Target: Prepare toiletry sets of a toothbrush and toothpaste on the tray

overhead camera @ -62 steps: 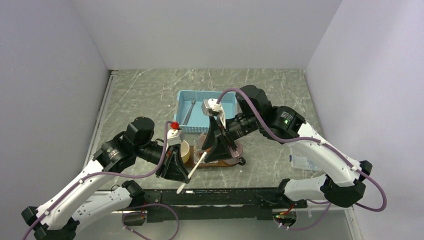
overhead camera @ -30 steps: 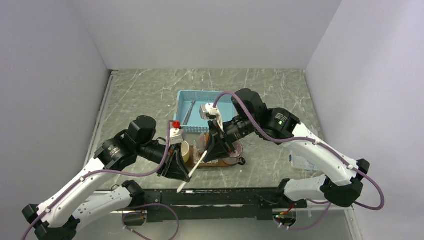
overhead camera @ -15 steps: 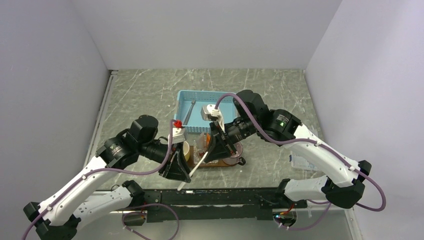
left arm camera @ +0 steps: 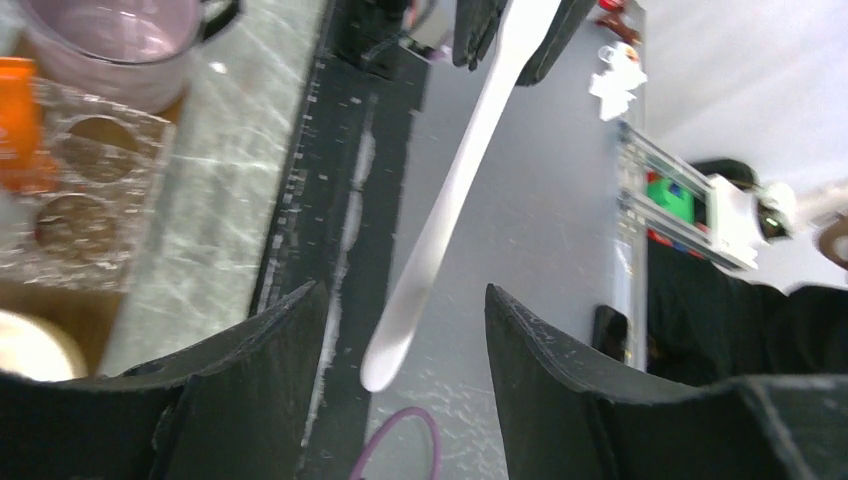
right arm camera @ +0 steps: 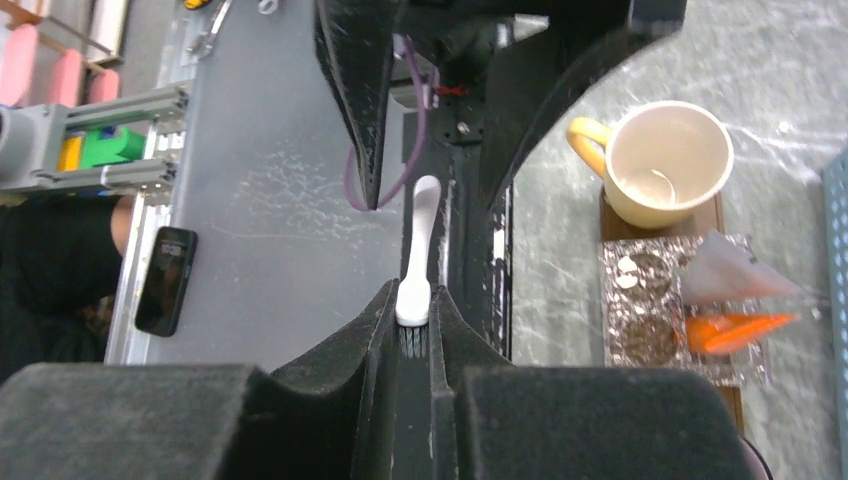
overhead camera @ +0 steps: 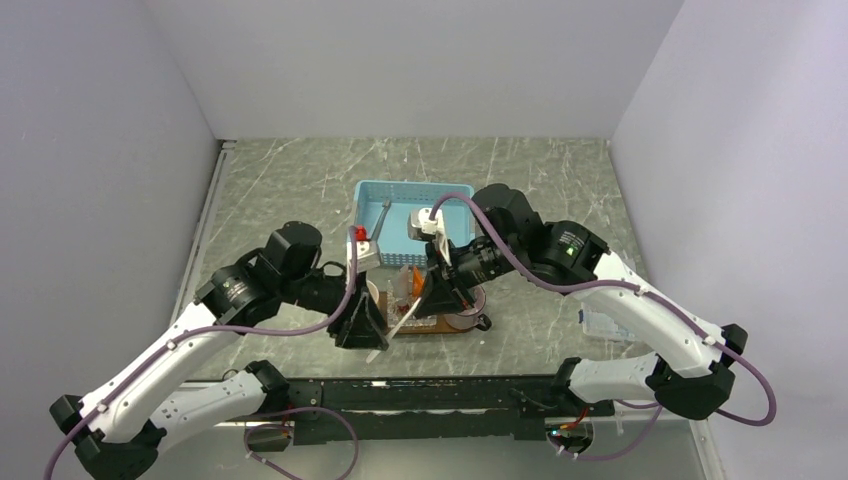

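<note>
Student: Location of the toothbrush (right arm camera: pixel 422 215) at this moment, and its holder?

Instructor: It hung in the air over the near edge of the counter (overhead camera: pixel 290 180), short of the tray (right arm camera: pixel 714 218). The right end effector (right arm camera: pixel 412 300) was clamped narrowly on the bristle head, with the handle pointing away toward the left arm. The left end effector (left arm camera: pixel 402 300) stood wide, one finger on each side of the handle's free end. As far as the left wrist view showed, neither finger touched it.

Student: And the rest of the set?

Instructor: The toothpaste (right arm camera: pixel 738 328) lay on the tray, on a foil blister sheet (right arm camera: pixel 640 300), near a cream mug (right arm camera: pixel 668 165). No toothbrush lay by it.

Student: What did the step appear to be?

Instructor: Probably a handover from left to right. To do it well, the left fingers should have opened wide and drawn back clear of the handle, since a slim stick pinched at the very end could pivot if knocked. The left should have released only once the right grip was firm, because a thin, smooth handle was likely to slip or swing. After that, the brush belonged flat along the tray next to the orange tube, clear of the mug.
</note>
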You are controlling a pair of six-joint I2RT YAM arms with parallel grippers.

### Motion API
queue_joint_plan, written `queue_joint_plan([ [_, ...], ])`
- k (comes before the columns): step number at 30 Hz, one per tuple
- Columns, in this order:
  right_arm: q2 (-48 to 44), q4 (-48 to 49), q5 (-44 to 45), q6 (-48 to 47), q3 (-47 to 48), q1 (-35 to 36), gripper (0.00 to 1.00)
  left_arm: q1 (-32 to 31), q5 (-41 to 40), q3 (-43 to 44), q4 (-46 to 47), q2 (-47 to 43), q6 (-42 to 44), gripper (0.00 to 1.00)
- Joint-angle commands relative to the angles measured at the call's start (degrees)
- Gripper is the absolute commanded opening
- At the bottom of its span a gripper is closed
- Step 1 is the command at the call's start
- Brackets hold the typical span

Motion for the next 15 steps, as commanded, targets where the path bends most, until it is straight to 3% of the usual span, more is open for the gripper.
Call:
queue_joint_plan([
  [1, -1.1, -3.2, 8.4, 0.0, -0.1, 0.1, 0.00, -0.2, -12.8, 3.5, 0.1, -1.1, -1.2, 0.65],
  [11, -2.8, -6.5, 25.1, 6.1, -0.3, 0.5, 0.00, -0.1, -37.7, 3.4, -1.3, -6.0, -3.9, 0.72],
  [15, -4.0, -7.0, 32.5, 9.0, -0.2, 0.8, 0.00, -0.1, -43.7, 1.7, -2.0, -8.1, -3.9, 0.74],
])
